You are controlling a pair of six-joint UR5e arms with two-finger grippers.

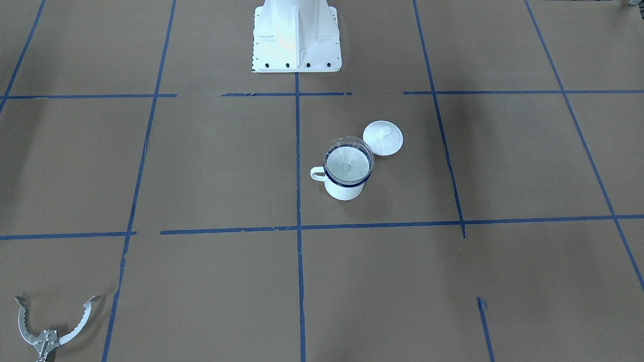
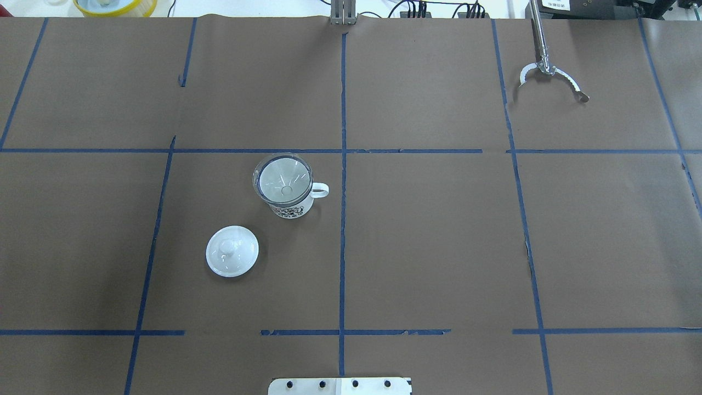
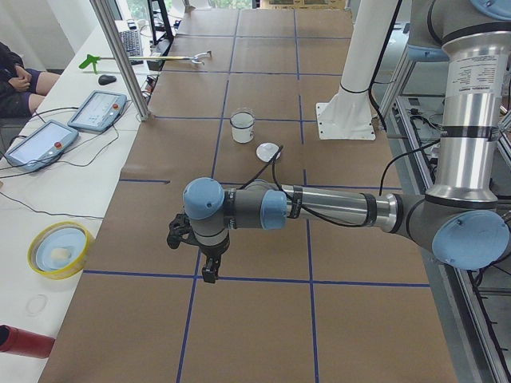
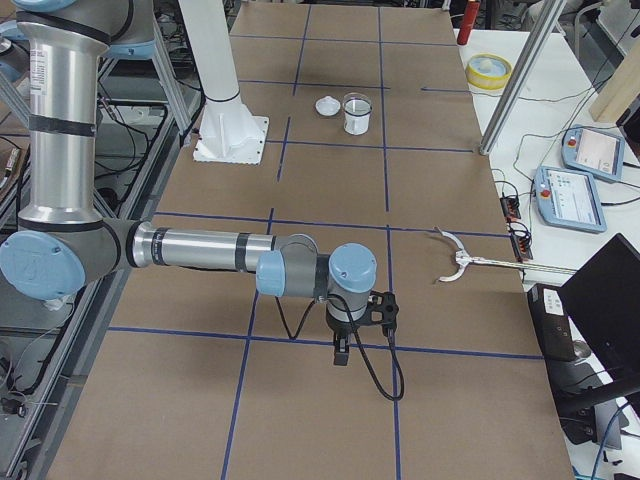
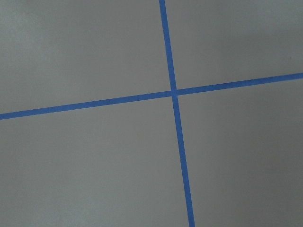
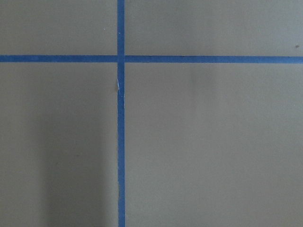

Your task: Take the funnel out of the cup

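The cup (image 1: pixel 344 188), a white enamel mug with a dark blue rim, stands upright on the brown table near its middle, on the robot's left half. The clear funnel (image 1: pixel 348 162) sits in its mouth, spout down. Both also show in the overhead view, cup (image 2: pixel 293 208) and funnel (image 2: pixel 283 178). My left gripper (image 3: pixel 209 273) hangs over the table far from the cup, at the near end in the exterior left view. My right gripper (image 4: pixel 341 352) hangs over the opposite end. I cannot tell whether either is open or shut. Both wrist views show only paper and blue tape.
A round white lid with a knob (image 2: pixel 232 250) lies beside the cup, toward the robot. A metal reach-grabber claw (image 2: pixel 548 74) lies open at the far right corner. The white robot base (image 1: pixel 297 35) stands at the table's edge. Tablets lie on the side bench (image 3: pixel 48 140).
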